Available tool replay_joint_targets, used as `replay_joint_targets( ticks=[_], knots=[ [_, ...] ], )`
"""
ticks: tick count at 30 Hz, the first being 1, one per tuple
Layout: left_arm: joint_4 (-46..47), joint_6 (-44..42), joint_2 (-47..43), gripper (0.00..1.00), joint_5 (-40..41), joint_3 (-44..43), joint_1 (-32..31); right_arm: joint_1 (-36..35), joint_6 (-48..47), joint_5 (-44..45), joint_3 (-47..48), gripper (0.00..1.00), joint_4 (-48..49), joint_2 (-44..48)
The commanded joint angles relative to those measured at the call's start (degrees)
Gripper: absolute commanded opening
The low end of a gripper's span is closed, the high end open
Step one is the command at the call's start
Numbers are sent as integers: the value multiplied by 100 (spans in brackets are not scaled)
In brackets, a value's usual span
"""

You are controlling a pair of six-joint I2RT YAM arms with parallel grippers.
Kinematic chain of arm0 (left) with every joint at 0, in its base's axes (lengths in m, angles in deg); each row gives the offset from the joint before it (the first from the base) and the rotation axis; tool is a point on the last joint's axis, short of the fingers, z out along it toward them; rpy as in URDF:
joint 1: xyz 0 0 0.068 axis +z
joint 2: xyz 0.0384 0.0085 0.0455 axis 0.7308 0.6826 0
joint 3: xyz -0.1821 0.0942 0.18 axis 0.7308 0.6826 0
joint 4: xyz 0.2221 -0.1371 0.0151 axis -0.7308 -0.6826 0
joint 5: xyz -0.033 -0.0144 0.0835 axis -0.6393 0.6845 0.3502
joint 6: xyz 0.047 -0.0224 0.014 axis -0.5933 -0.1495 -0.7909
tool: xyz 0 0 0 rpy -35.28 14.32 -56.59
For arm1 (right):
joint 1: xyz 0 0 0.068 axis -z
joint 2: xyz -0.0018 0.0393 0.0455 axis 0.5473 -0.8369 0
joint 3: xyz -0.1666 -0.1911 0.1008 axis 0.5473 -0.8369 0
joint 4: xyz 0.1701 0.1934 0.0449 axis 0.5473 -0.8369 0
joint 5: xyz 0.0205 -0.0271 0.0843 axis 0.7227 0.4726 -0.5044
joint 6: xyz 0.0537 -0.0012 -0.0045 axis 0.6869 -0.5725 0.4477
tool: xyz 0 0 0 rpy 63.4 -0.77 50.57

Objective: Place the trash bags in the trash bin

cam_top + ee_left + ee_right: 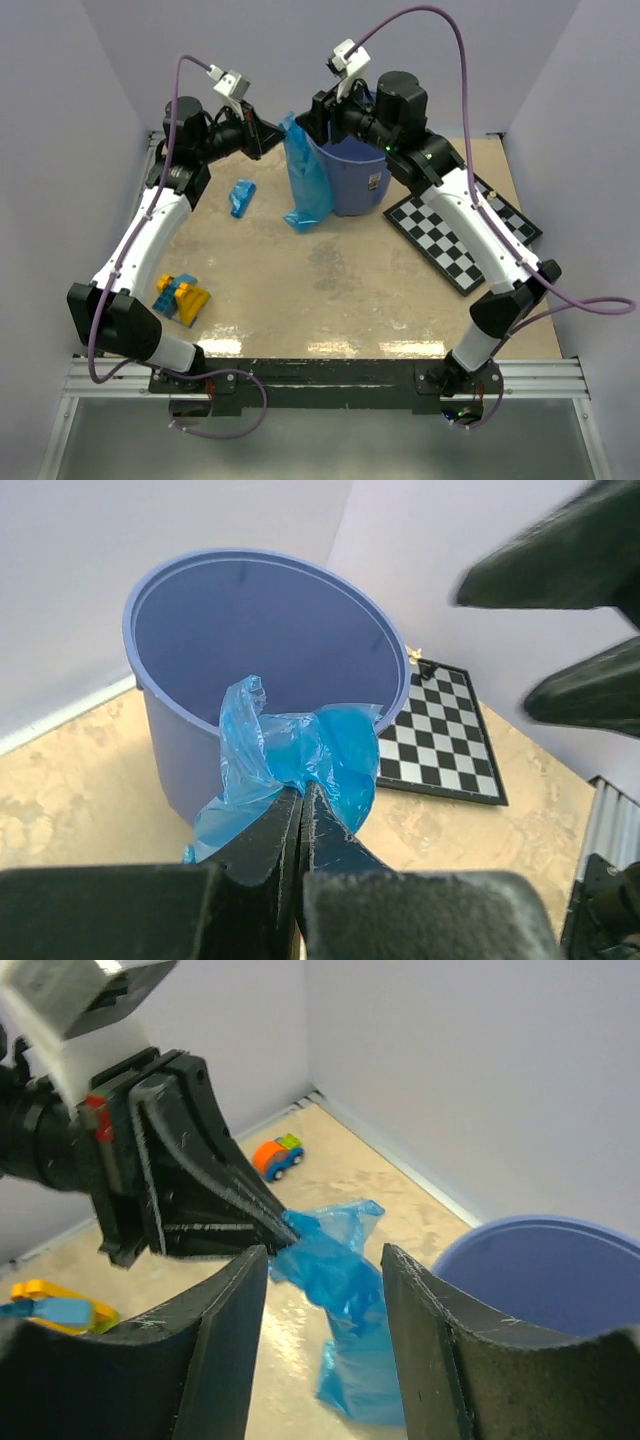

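Observation:
A blue trash bag hangs down the left outer side of the trash bin, a round blue bucket at the back of the table. My left gripper is shut on the bag's top corner. In the left wrist view its jaws pinch the crinkled trash bag just in front of the trash bin's rim. My right gripper is open close by. In the right wrist view its gripper frames the trash bag without touching it, and the trash bin is at the lower right.
A chessboard lies right of the bin. A small blue item, bag or block I cannot tell, lies on the table left of the hanging bag. Toy blocks sit at front left. An orange toy car stands near the wall.

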Motion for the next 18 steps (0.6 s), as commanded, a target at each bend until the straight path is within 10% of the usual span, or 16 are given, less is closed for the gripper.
replay_joint_targets(
  ticks=[1, 18],
  knots=[
    [662, -507, -485, 0, 140, 195, -155, 17, 812, -538, 485, 54, 109, -435],
    [698, -1097, -916, 0, 633, 565, -305, 17, 1060, -714, -138, 52, 13, -322]
  ],
)
